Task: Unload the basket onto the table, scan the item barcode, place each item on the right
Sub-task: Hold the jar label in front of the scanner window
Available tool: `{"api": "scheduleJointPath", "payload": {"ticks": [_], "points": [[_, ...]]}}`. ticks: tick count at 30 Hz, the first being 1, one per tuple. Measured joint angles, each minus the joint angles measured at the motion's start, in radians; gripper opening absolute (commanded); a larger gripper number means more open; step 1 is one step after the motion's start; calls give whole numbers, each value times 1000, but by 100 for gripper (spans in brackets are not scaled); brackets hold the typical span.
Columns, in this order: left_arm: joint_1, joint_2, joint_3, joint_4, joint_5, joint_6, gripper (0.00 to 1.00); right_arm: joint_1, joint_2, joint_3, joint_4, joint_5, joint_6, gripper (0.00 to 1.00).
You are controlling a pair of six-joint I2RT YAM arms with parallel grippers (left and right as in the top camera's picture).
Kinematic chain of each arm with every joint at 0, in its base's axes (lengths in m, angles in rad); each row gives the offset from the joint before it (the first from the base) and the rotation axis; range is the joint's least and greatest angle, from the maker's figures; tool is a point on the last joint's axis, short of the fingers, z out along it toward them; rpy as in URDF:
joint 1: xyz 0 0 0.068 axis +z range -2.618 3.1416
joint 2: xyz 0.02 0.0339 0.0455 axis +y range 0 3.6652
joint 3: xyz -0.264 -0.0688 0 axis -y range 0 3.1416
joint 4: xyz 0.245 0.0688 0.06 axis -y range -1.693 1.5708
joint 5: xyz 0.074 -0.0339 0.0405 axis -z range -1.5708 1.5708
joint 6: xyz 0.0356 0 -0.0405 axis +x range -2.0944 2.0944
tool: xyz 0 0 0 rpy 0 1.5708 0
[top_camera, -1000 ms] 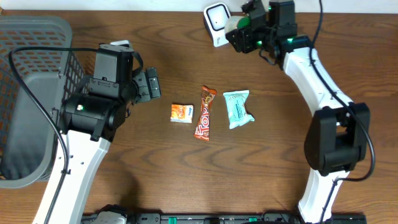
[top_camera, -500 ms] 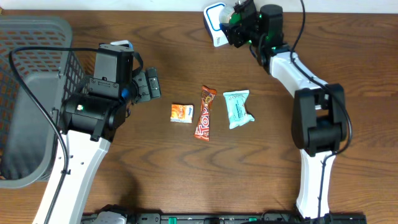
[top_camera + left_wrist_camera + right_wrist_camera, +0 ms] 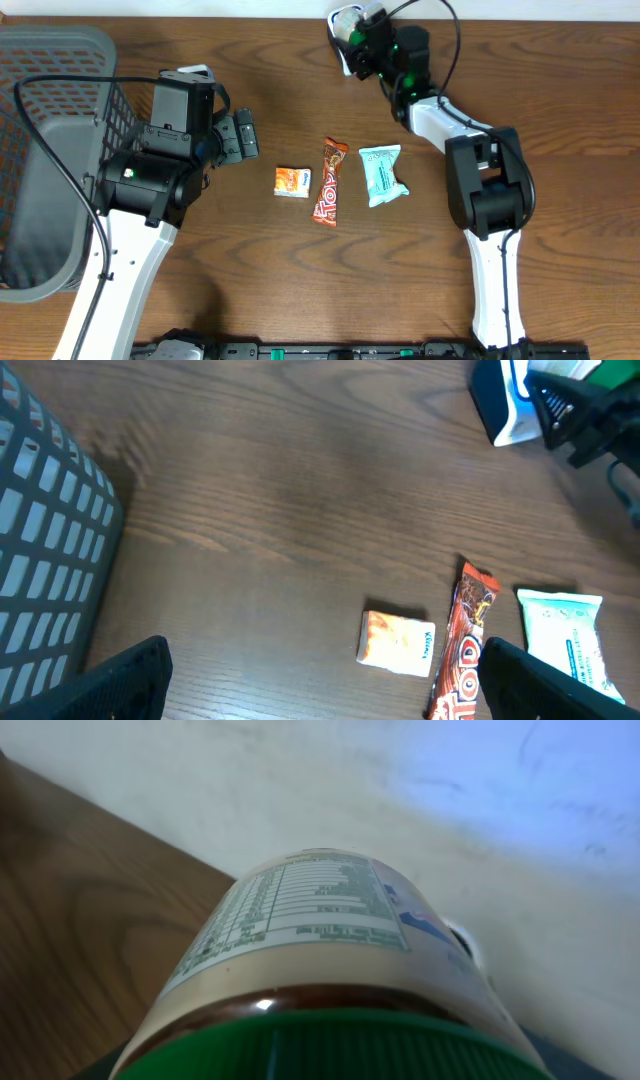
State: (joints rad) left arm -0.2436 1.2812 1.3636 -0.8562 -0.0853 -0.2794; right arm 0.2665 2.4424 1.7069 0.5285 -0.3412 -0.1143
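Observation:
My right gripper is shut on a brown bottle with a cream label and a green cap. The bottle fills the right wrist view, cap end nearest the camera, printed label facing up. From overhead the bottle sits right over the white and blue barcode scanner at the table's far edge. The left wrist view shows the scanner with the right gripper against it. My left gripper hovers open left of centre, nothing between its fingers.
Three items lie mid-table: a small orange packet, a red-orange bar and a mint-green packet. A grey mesh basket stands at the left edge, beside the left arm.
The right arm has swung left along the far edge, carrying the bottle from beside the scanner to over it. The left arm has not moved.

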Motion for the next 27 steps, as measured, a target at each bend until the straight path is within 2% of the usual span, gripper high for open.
{"api": "scheduleJointPath", "payload": {"ticks": [8,11,15,21,27], "points": [[0,0,0,0,0,0,98,1,5,0,26,22,0,57],[0,0,0,0,0,0,98,0,5,0,26,24,0,64],[0,0,0,0,0,0,98,0,5,0,6,24,8,64],[0,0,0,0,0,0,98,-3,-29,0,-198,26,19,61],[0,0,0,0,0,0,98,-25,-209,0,-533,37,25,59]]}}
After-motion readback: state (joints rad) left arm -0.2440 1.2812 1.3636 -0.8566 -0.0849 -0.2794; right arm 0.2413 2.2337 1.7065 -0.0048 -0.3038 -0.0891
